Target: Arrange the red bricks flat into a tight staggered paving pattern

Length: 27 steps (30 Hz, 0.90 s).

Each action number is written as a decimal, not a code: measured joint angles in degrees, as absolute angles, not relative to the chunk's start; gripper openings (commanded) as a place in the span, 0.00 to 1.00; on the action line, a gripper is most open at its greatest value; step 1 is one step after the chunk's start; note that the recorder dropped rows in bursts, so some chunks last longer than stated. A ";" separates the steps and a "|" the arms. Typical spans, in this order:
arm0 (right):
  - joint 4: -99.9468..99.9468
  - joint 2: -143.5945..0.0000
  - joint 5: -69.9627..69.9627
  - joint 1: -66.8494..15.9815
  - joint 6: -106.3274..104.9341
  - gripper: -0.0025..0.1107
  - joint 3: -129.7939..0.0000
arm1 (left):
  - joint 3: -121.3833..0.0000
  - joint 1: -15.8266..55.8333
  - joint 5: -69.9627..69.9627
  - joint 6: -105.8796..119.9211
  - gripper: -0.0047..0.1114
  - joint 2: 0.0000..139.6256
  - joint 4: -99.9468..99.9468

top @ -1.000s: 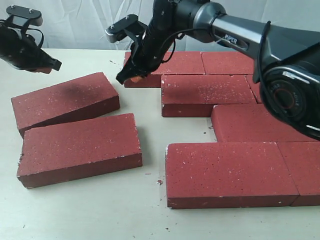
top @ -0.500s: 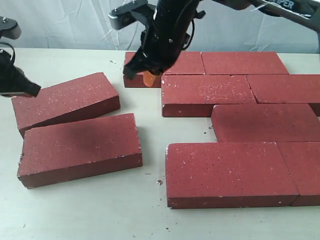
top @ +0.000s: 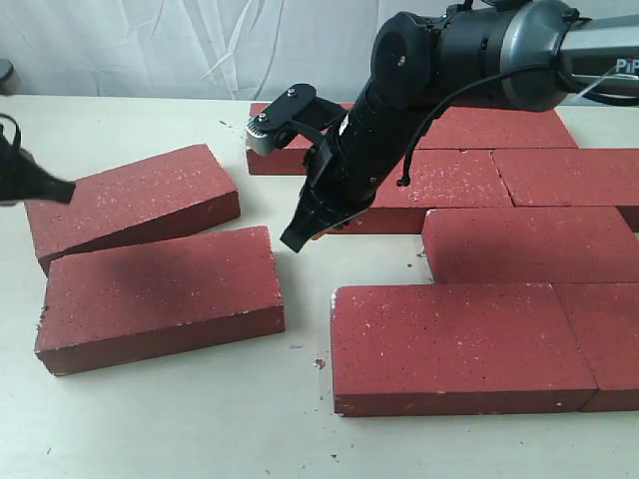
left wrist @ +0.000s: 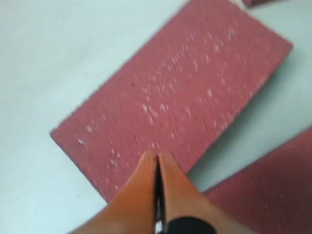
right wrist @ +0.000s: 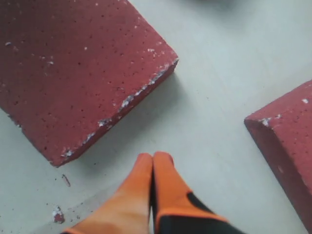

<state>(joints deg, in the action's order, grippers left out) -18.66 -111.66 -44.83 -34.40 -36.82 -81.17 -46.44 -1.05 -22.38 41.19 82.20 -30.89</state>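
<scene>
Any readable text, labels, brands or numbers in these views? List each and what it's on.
"PiP": white letters on the right arm, at the exterior view's right edge; the frame cuts the word off there.
Nothing else can be read: the red bricks show only white speckles, and neither wrist view shows any print.
</scene>
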 measured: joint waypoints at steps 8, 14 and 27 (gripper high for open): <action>-18.76 -111.66 -44.34 -34.53 -37.69 0.01 -81.17 | -52.11 -1.05 -28.40 37.36 0.04 82.20 -31.99; -18.76 -111.66 -43.88 -34.53 -37.82 0.01 -81.17 | -55.80 -1.05 -49.94 15.47 0.04 82.20 -6.08; -21.04 -117.24 -43.33 -34.53 -38.44 0.01 -81.07 | -45.38 -1.05 -52.09 9.01 0.04 85.05 -4.60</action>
